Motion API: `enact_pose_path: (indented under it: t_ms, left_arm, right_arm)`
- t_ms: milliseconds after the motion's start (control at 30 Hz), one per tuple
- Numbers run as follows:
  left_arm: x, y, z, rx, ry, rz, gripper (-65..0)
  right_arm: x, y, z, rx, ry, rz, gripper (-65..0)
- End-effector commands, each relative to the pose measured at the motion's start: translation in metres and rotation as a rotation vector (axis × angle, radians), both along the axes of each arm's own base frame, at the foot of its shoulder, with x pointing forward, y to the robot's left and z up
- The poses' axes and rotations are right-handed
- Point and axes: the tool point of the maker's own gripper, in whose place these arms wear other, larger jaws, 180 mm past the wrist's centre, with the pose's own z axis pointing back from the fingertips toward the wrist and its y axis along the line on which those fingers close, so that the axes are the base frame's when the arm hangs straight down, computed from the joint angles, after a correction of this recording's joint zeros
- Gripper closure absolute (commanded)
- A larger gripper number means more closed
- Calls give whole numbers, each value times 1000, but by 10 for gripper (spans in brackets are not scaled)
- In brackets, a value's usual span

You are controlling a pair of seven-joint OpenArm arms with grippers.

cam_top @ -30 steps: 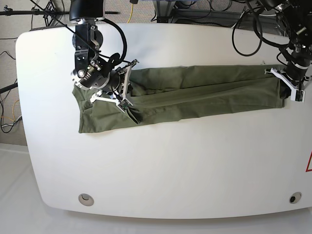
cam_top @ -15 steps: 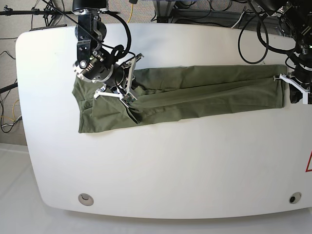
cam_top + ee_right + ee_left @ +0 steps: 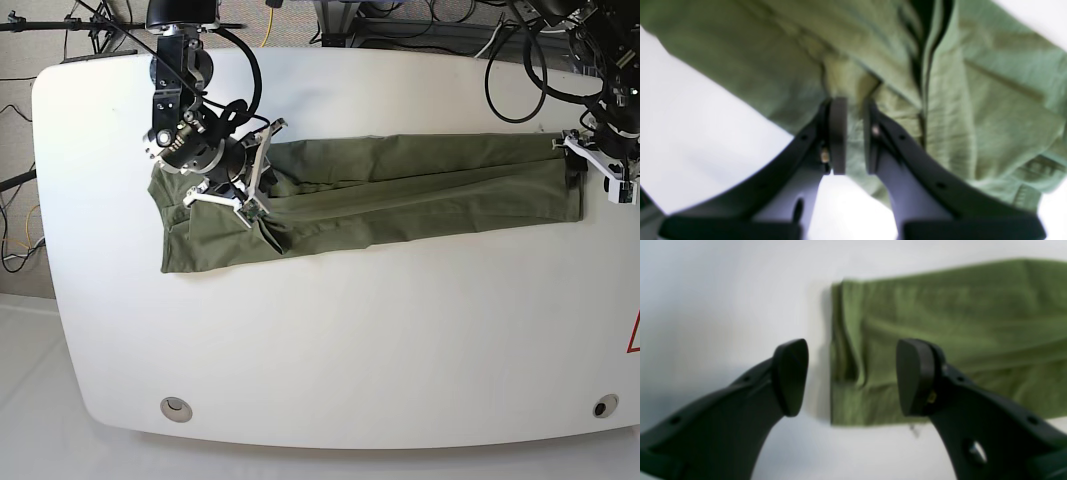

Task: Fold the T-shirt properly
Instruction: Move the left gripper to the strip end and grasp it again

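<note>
The T-shirt [image 3: 400,195] is laid across the white worktop [image 3: 350,340] as a long, narrow olive-green band, folded lengthwise and stretched from one side of the base view to the other. Its wider, more crumpled end is found on that view's left, where a flap hangs lower toward the near edge; its narrower end is squared off on that view's right.

The left pincer [image 3: 851,378] is held over the narrower end with its two dark fingers [image 3: 790,376] spread wide apart. In the left wrist view the straight cut end of the folded cloth [image 3: 940,340] is seen between and beyond them, flat on the worktop, and nothing is gripped (the picture is somewhat blurred, but the gap is plain). In the base view this pincer [image 3: 600,170] is seen at the shirt's right-hand end, just at the fabric's edge.

The right pincer [image 3: 855,136] is seen in its wrist view with the pads [image 3: 838,133] drawn close together, only a narrow slot being left between them. Green cloth [image 3: 973,116] is visible behind and within that slot, yet whether a fold is actually pinched cannot be told from the blurred picture. In the base view this pincer [image 3: 245,185] is placed on the crumpled left-hand end, over the creased upper layers.

Two round fittings [image 3: 177,407] are set into the worktop near its front edge, well apart from the shirt.
</note>
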Motion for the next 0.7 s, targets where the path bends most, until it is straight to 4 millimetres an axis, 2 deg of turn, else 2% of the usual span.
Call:
enact_pose_path:
  t_ms: [0,467,667]
  left_arm:
    - [6,5,14,33,-40,-7,-385]
    - [3,0,-4,-18,-26,21,-370]
    - [1,-1,-22,-83,13,48,-393]
  right_arm:
    - [14,-4,13,15,-60,-18,-93]
    - [11,5,4,66,-58,-24,-95]
    - [7,7,-6,84,-43,-22,-82]
